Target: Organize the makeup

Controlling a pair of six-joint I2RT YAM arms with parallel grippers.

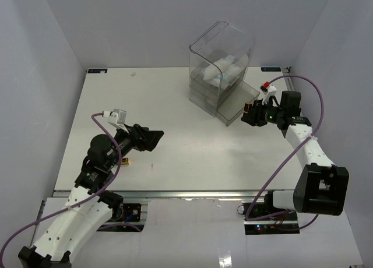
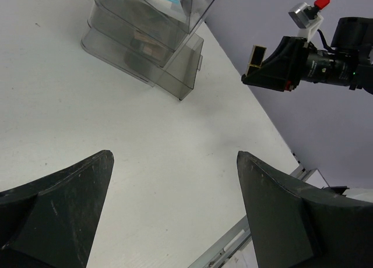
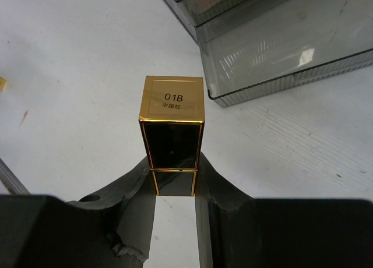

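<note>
My right gripper (image 1: 252, 113) is shut on a black-gold tube (image 1: 249, 108) and holds it above the table just right of the open bottom drawer (image 1: 236, 106). In the right wrist view the tube (image 3: 173, 131) stands out from between the fingers (image 3: 221, 189), its gold end marked 01B. My left gripper (image 1: 155, 138) is open and empty over the middle of the table; its fingers (image 2: 70, 204) stand wide apart. White-and-light-blue packets (image 1: 224, 70) lie in the box's top part. A palette with brown pans (image 2: 145, 43) shows through a drawer wall.
The tall clear drawer box (image 1: 221, 67) stands at the back right, its bottom drawer pulled out toward my right gripper. A small black-gold piece (image 1: 125, 161) lies on the table beside my left arm. Grey walls close in the table (image 1: 175, 105) on three sides.
</note>
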